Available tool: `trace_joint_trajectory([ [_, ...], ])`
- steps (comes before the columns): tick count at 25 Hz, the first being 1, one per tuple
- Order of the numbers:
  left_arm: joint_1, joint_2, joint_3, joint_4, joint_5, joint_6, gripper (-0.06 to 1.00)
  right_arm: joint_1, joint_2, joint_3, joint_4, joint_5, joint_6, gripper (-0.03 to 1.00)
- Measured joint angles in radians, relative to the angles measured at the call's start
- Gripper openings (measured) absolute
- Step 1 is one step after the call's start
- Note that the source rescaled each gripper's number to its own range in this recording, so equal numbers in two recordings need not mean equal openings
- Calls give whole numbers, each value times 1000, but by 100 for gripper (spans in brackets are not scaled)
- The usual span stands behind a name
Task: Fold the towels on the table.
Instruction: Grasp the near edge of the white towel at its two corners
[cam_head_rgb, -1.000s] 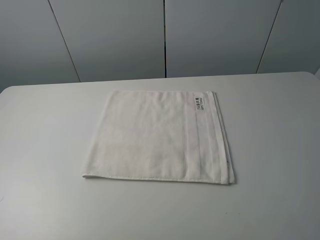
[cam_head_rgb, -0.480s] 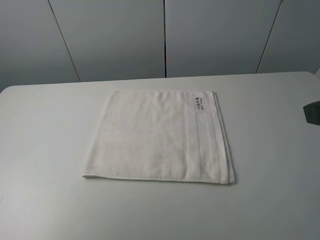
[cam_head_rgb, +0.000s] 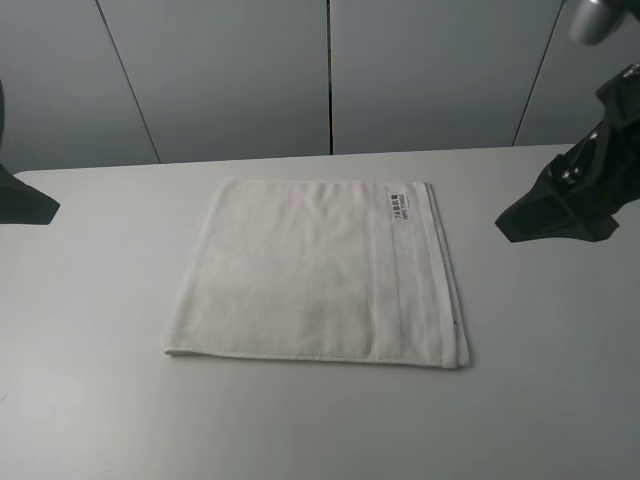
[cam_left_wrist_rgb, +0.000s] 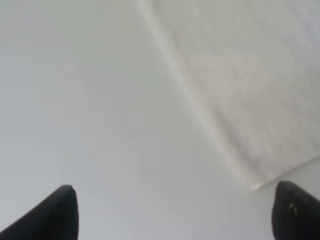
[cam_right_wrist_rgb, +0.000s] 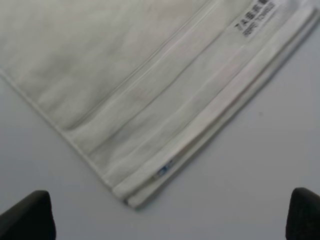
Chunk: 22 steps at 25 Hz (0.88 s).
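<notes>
By the far left corner of the table (cam_head_rgb: 90, 420) the left gripper (cam_left_wrist_rgb: 175, 214) hangs above bare tabletop. Its two dark tips are spread wide and hold nothing. It looks out over the towel's left edge, I'd guess so that it can drop onto a corner on its own side. The towel (cam_head_rgb: 318, 275) lies flat about the middle of the table, a little nearer the far edge than the near one, and well apart from both grippers. It seems to be doubled over already, since several layers show stacked along its right edge. The woven band (cam_head_rgb: 415, 290) runs down that right side, with the label (cam_head_rgb: 402, 205) at the far end of it and a tiny blue tag (cam_right_wrist_rgb: 162, 171) peeping out between the layers. Over by the right edge, toward the far right corner, the right gripper (cam_right_wrist_rgb: 167, 215) waits off the cloth, also spread open and empty, and faces the banded edge. That is probably the side it means to lift. I see nothing between either gripper and the towel. Only grey wall panels (cam_head_rgb: 230, 80) stand behind the far edge. The likeliest snag is pinching one layer of the stack instead of all of them.
</notes>
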Motion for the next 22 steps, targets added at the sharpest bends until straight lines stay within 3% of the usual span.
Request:
trace_joint_trajectory([
  [7,-205,216,-39,138,-8,55,99,124,189,0,-40,10,-105,100],
  [15,-341,483,-80,256,-11,61,99,175,364,-2,-78,-5,-211,100],
  [22,-423,623,-82,303,-61,95,99,175,464,-2,-78,-38,-292,100],
])
